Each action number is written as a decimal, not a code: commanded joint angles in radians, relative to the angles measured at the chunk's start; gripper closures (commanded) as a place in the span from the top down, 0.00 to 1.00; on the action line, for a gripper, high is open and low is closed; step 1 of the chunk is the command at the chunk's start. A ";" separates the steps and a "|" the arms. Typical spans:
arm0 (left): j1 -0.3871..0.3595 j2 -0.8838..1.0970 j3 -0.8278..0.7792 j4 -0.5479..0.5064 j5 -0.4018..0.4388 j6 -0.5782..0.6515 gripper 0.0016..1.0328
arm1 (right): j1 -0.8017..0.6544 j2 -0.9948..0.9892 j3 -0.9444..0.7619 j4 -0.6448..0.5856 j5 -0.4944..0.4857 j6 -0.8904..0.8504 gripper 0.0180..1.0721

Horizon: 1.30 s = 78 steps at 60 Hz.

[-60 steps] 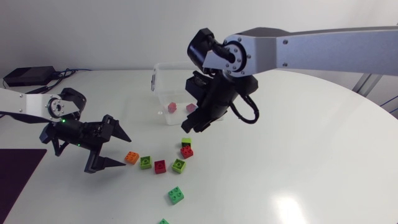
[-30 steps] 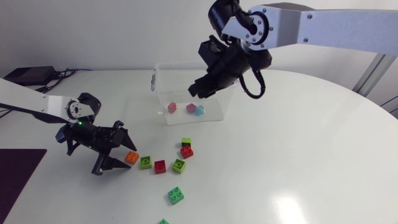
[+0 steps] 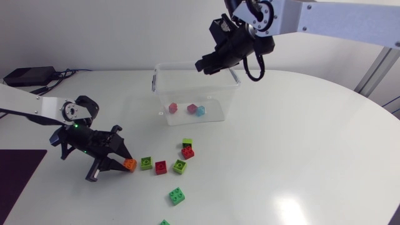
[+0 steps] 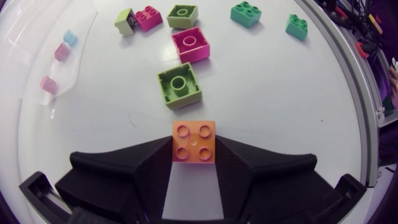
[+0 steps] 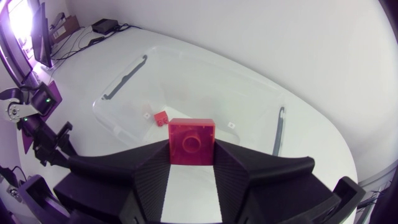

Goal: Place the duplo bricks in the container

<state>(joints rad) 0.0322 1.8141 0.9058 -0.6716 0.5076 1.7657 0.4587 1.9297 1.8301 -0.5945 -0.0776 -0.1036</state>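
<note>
While right gripper (image 5: pixel 192 148) clamps a square red brick (image 5: pixel 192 139), left gripper (image 4: pixel 194 147) seemingly pinches an orange brick (image 4: pixel 193 140).

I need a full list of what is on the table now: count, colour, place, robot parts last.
container: 1, clear, back of table
bricks inside it: 3, two red, one light blue
green bricks: 5, loose before the container
red bricks: 2, among the green ones
orange brick: 1, between the left fingers
held red brick: 1, between the right fingers, over the container
black box: 1, table's far left
left gripper: 1, black, shut on orange brick
right gripper: 1, black, shut on red brick
</note>
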 commanded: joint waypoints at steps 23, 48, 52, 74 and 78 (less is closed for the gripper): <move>0.034 -0.256 0.206 -0.223 0.115 -0.015 0.27 | -0.055 0.199 0.167 -0.008 -0.021 -0.013 0.86; -0.075 -0.162 0.472 0.060 0.224 -0.460 0.27 | -0.002 -0.150 -0.183 0.032 -0.082 -0.094 0.86; -0.098 -0.127 0.510 0.124 0.224 -0.542 0.27 | 0.026 -0.202 -0.259 0.035 -0.090 -0.114 0.86; -0.192 0.106 0.725 0.282 0.170 -0.727 0.28 | 0.156 -0.265 -0.534 0.075 -0.126 -0.154 0.86; -0.199 0.149 0.766 0.285 0.151 -0.735 0.28 | 0.170 -0.250 -0.549 0.078 -0.126 -0.153 0.86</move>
<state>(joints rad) -0.1581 1.9011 1.6028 -0.4023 0.6743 1.0740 0.6128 1.6653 1.3106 -0.5381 -0.2028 -0.2478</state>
